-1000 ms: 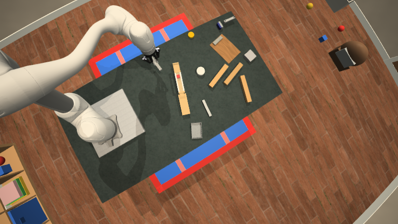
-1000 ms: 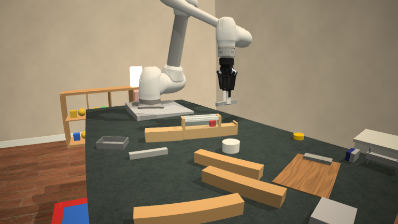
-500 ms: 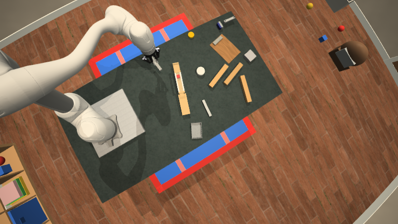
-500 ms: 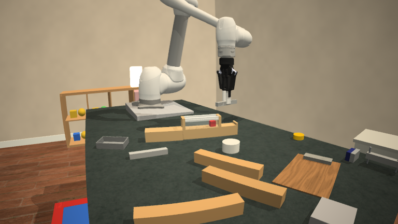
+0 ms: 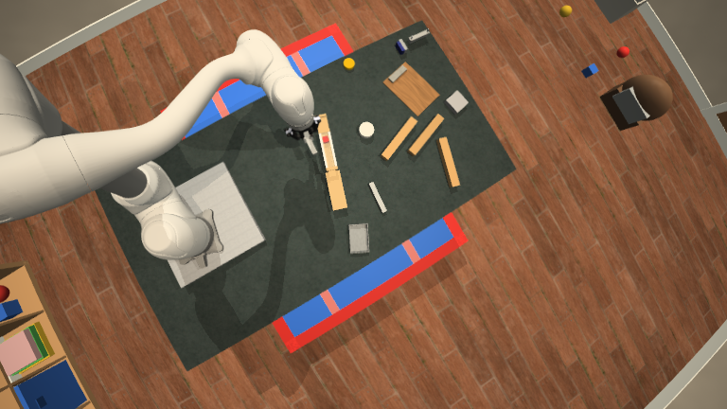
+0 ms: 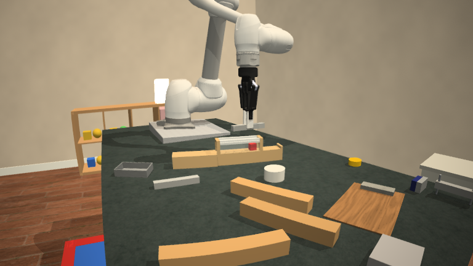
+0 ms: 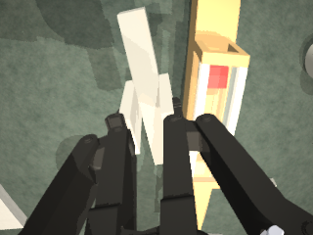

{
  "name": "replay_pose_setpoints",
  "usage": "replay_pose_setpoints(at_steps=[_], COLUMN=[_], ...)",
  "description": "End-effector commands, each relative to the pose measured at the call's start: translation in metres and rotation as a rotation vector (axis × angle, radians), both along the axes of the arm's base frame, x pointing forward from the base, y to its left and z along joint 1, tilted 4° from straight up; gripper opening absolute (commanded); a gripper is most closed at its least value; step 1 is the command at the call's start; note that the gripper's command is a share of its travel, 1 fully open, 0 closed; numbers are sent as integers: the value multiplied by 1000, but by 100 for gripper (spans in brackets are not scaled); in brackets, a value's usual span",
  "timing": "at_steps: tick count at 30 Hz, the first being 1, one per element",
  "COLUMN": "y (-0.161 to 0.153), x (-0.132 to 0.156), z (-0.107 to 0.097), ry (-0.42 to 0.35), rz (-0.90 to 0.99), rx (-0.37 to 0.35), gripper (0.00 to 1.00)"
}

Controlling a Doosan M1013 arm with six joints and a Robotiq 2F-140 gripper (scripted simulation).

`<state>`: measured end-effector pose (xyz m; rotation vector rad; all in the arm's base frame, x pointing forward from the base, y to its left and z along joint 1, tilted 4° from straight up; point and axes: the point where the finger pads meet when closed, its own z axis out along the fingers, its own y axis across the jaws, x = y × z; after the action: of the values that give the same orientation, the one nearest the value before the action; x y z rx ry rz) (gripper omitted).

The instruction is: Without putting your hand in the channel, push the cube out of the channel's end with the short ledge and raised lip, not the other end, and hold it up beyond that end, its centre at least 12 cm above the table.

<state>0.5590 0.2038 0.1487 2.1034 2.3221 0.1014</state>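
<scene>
A small red cube (image 5: pixel 325 138) (image 6: pixel 252 146) (image 7: pixel 218 78) sits inside a narrow clear-walled channel (image 5: pixel 331 158) (image 6: pixel 233 141) (image 7: pixel 194 81) on a long wooden base. The base's end with a short ledge and raised lip (image 6: pixel 279 146) points to the right in the exterior view. My gripper (image 5: pixel 306 138) (image 6: pixel 249 112) (image 7: pixel 150 91) is shut on a pale T-shaped pusher tool (image 5: pixel 311 145) (image 6: pixel 247 127) (image 7: pixel 139 46). It holds the tool upright above the table, beside the channel and outside it. The tool's crossbar hangs at about the height of the channel's top.
A white cylinder (image 5: pixel 366 129) (image 6: pixel 274 173), three wooden beams (image 5: pixel 398 138) (image 6: pixel 271 193), a grey bar (image 5: pixel 377 196) (image 6: pixel 176 181), a grey tray (image 5: pixel 358 238) (image 6: pixel 133 169), a wood board (image 5: pixel 411 88) (image 6: pixel 366 207) and a yellow puck (image 5: pixel 348 62) (image 6: pixel 355 161) lie on the table.
</scene>
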Motion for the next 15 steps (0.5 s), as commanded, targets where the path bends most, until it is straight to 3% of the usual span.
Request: replay_pose_setpoints(at_steps=[1, 8, 10, 11, 15], y=[-68, -189, -189, -228, -227], x=[17, 32, 32, 37, 38], z=[-2, -6, -6, -7, -20], ry=[7, 10, 10, 10, 10], rz=[-117, -228, -228, -228, -228], rx=[9, 17, 17, 17, 17], gripper=[0, 0, 0, 0, 0])
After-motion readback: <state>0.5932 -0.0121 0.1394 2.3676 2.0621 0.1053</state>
